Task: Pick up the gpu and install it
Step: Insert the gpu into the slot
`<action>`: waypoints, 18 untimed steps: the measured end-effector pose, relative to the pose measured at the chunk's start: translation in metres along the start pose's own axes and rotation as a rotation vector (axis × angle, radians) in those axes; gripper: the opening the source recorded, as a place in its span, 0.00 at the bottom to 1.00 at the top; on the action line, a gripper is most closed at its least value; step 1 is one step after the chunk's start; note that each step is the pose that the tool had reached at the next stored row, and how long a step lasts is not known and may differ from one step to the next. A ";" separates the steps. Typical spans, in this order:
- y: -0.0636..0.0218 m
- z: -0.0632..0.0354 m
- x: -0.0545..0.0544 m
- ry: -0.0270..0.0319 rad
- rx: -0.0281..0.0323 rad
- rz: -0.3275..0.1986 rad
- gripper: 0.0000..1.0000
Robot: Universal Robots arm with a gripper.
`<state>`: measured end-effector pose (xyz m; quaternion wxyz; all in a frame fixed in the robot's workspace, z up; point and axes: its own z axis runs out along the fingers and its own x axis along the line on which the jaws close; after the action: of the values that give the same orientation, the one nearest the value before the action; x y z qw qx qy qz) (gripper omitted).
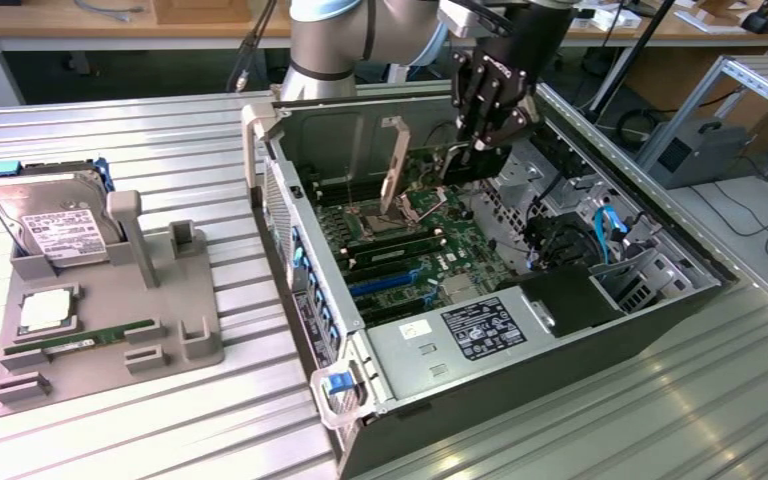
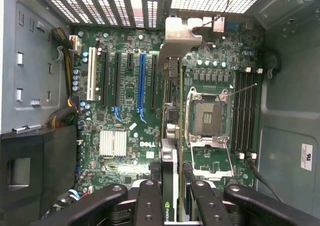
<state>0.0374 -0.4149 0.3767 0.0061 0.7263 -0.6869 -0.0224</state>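
On the exterior view's left, a grey moulded parts tray (image 1: 104,345) carries a silver hard drive with a white label (image 1: 51,225). At centre stands the open grey metal computer case (image 1: 272,200) with its green motherboard (image 2: 125,111). Above the board, the black gripper (image 1: 487,135) holds the thin flat gpu (image 2: 169,176) edge-on, its jaws narrowed onto the card. The installing step appears to be in hand. Seating likely calls for squaring the card's edge over the long blue expansion slot (image 2: 141,86).

Matt black claw (image 1: 487,140), ribbed shiny metal table (image 1: 104,130), matt plastic holder (image 1: 104,375).
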 end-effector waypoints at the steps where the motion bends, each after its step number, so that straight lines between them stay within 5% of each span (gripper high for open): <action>1: 0.0000 0.0004 0.000 0.0000 0.0000 0.000 0.27; 18: 0.0020 0.0088 0.001 0.0000 0.0000 0.000 0.27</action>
<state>0.0351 -0.4160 0.3680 0.0061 0.7263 -0.6870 -0.0224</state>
